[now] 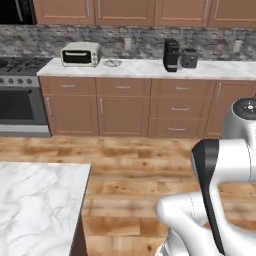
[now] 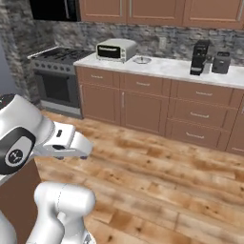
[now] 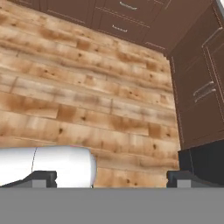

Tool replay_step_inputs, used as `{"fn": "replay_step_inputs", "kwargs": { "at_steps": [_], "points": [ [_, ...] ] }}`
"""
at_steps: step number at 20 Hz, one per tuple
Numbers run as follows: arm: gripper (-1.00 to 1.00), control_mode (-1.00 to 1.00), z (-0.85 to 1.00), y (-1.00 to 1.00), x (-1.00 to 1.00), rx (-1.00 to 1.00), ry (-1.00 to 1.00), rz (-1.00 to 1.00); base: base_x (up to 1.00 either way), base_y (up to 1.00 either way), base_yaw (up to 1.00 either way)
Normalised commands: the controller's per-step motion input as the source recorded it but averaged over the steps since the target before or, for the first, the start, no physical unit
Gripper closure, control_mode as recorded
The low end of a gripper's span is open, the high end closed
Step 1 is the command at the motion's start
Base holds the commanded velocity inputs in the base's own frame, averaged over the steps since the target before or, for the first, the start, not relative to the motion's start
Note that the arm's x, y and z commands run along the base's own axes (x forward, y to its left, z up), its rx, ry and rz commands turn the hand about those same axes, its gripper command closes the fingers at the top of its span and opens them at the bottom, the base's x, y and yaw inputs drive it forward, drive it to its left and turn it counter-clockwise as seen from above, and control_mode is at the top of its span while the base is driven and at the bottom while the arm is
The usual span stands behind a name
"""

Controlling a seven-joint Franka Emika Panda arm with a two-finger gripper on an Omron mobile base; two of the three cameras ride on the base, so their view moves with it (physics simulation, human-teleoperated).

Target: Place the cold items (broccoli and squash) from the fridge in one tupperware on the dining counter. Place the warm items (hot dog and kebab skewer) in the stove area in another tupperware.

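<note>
Gripper [image 3: 111, 177] hangs over bare wood floor [image 3: 87, 87], fingertips [image 3: 41, 178] spread wide at 7 and 5 o'clock of the hand view, nothing between them. Dark brown cabinet fronts [image 3: 197, 87] run from 12 to 3 o'clock there.

Left base view: stove area [image 1: 17, 95], steel range with dark oven door, at 9 o'clock; white toaster oven [image 1: 80, 54] on the marble countertop [image 1: 150, 69] at 11 o'clock, a small plate [image 1: 112, 63] just beside it, black coffee machine [image 1: 171, 55] and dark toaster [image 1: 188, 58] at 1 o'clock. White marble slab corner [image 1: 35, 205] at 7 o'clock, likely the dining counter or the island, cannot tell which.

Right base view: white arm [image 2: 28, 138] at 8 o'clock.
</note>
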Motion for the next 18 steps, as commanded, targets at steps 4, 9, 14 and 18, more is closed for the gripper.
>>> {"fn": "replay_step_inputs", "kwargs": {
  "at_steps": [4, 9, 14, 18],
  "points": [
    [-1.0, 1.0, 0.0, 0.0, 0.0, 0.0, 0.0, 0.0, 1.0, -0.19, 0.0],
    [-1.0, 1.0, 0.0, 0.0, 0.0, 0.0, 0.0, 0.0, 1.0, -0.04, 0.0],
    [-1.0, 1.0, 0.0, 0.0, 0.0, 0.0, 0.0, 0.0, 1.0, 0.0, -0.02],
    [-1.0, 1.0, 0.0, 0.0, 0.0, 0.0, 0.0, 0.0, 1.0, 0.07, -0.11]
  ]
}}
